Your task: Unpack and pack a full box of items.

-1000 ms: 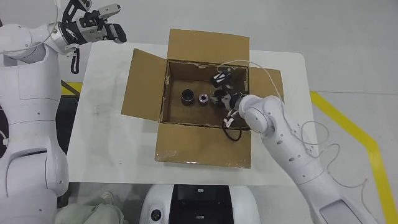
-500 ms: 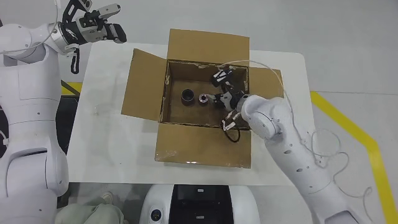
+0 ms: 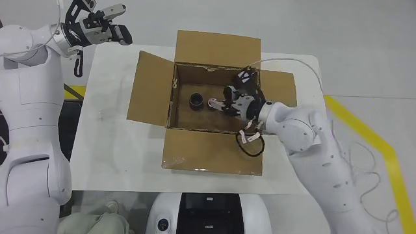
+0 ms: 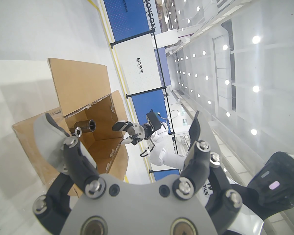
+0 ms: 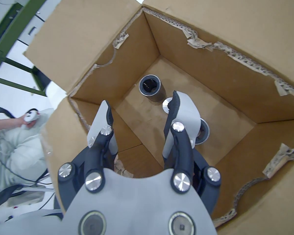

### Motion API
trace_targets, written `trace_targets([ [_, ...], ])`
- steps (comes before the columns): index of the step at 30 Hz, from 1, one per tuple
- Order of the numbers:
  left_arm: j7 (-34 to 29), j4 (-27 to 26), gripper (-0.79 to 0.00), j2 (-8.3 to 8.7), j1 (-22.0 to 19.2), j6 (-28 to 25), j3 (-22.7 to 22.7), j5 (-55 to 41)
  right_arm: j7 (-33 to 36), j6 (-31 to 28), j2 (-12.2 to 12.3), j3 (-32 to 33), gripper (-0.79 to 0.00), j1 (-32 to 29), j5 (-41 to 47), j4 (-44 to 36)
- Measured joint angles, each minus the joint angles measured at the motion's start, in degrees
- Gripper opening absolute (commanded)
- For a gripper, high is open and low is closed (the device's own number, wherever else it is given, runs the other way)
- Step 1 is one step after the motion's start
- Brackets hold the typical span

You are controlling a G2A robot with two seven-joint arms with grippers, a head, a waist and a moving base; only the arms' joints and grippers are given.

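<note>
An open cardboard box stands in the middle of the white table, its flaps spread outward. On its floor lie a dark metal cylinder and a small silver disc. My right gripper is at the box's rim, over its opening, part open and holding nothing. In the right wrist view the part-open right gripper points nearly level above the cylinder; one finger partly hides the disc and a second cylinder. My left gripper is raised beyond the table's far left corner, open and empty.
The box walls stand below the right gripper, with torn tape along the rims. White table surface lies bare left of the box. A yellow floor line runs to the right of the table.
The right forearm has swung outward to the right while its gripper rose to the box's rim, shifting slightly toward the silver disc. The left arm has not moved.
</note>
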Motion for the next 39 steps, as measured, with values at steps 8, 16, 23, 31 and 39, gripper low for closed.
trace_targets([
  [8,0.00,0.00,0.000,0.00,0.00,0.00,0.00,0.00,1.02,-4.37,1.36,8.47,-0.129,-4.80,15.63,0.94],
  [16,0.00,0.00,0.000,0.00,0.00,0.00,0.00,0.00,1.57,-4.74,3.07,18.80,0.000,-11.09,22.96,-1.63],
  [23,0.00,0.00,0.000,0.00,0.00,0.00,0.00,0.00,0.99,-5.66,4.18,26.17,0.000,-15.57,28.28,-3.33],
  [31,0.00,0.00,0.000,0.00,0.00,0.00,0.00,0.00,-1.84,-5.45,5.02,31.51,0.000,-18.56,30.15,-2.04],
  [39,0.00,0.00,0.000,0.00,0.00,0.00,0.00,0.00,-3.82,-6.20,5.70,34.92,0.000,-20.36,32.06,0.55],
])
